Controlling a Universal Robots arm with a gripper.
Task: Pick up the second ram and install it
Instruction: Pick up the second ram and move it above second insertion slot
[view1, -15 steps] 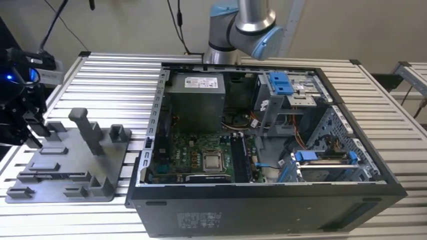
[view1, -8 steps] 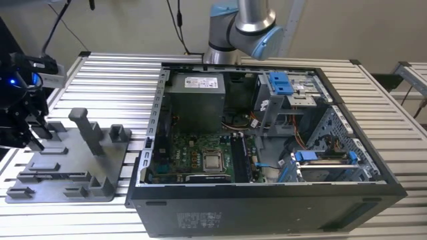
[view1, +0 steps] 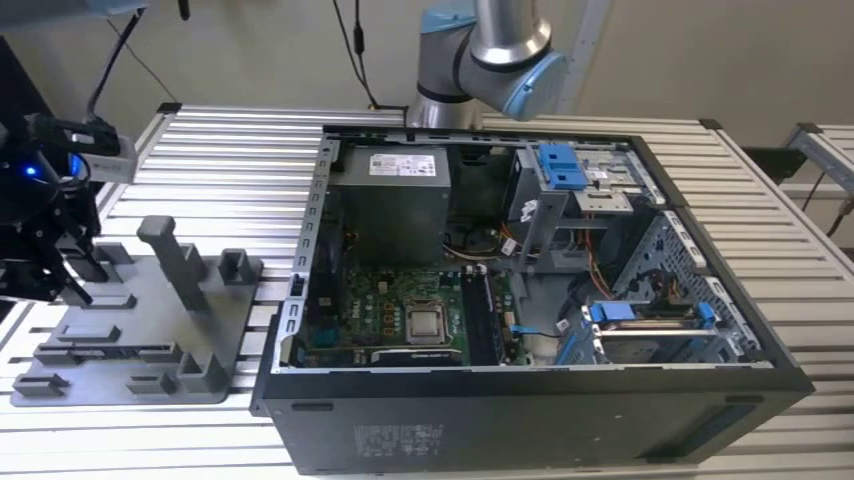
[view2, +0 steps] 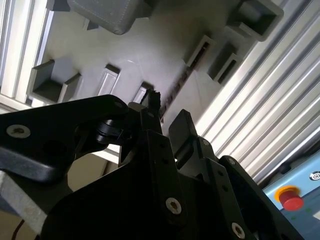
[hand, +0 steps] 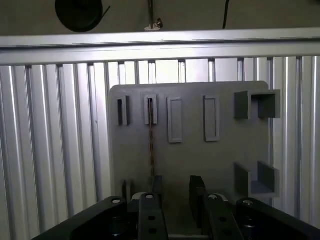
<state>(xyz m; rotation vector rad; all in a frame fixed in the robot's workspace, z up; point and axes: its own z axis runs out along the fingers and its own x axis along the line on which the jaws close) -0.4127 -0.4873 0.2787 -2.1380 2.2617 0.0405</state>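
The second ram (hand: 151, 140) stands on edge in a slot of the grey tray (hand: 190, 155), showing as a thin dark strip; in the second wrist view the ram (view2: 176, 85) runs along the same slot. My gripper (hand: 177, 192) hovers just above the tray, open, and nothing lies between its fingers. One fingertip (hand: 157, 184) is close beside the ram's near end, and the other fingertip (hand: 197, 189) stands over bare tray. In the exterior view the gripper (view1: 67, 280) hangs over the tray (view1: 134, 380) at the exterior view's left.
The open computer case (view1: 534, 400) lies to the exterior view's right of the tray, with its motherboard (view1: 400, 310) and memory slots (view1: 487, 320) exposed. Upright posts (view1: 167, 255) rise from the tray. A red stop button (view2: 291, 198) sits beyond the slatted table (hand: 50, 150).
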